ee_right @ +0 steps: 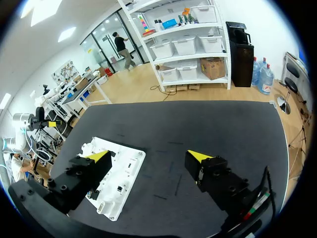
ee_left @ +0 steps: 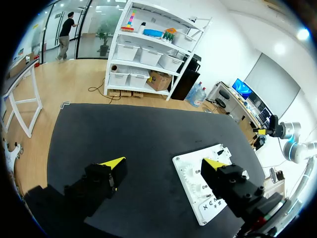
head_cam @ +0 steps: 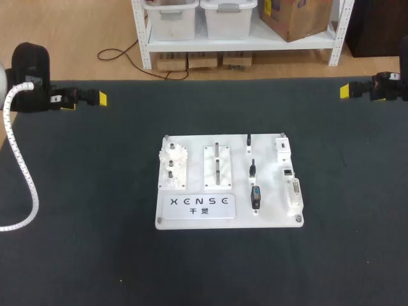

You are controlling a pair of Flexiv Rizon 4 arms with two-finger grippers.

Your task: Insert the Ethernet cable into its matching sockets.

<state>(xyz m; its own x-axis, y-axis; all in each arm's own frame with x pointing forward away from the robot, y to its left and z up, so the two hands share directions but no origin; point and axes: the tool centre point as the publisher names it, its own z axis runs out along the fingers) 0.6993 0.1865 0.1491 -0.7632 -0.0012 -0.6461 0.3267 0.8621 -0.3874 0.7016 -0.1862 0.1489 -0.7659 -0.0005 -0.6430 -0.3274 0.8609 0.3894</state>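
A dark table (head_cam: 95, 242) fills the scene. My left arm (head_cam: 29, 70) sits at its far left corner, with a white ribbed hose (head_cam: 22, 166) trailing down the table's left side. My right arm (head_cam: 389, 86) sits at the far right corner.

The left gripper (ee_left: 165, 163) has its yellow-tipped fingers spread wide apart with nothing between them. The right gripper (ee_right: 148, 155) is spread just as wide and also holds nothing. Both are well apart from the board.

A white practice board (head_cam: 271, 220) lies flat in the middle of the table. At its left is a white knobbed block (head_cam: 173, 164), then a white plate with metal pins (head_cam: 217, 167), and a label plate (head_cam: 200, 205) along the near edge.

Right of the board's middle, small dark connectors (head_cam: 255, 196) lie in a column from far to near. White socket blocks (head_cam: 282, 146) line the board's right edge. The Ethernet cable cannot be told apart among these small parts.
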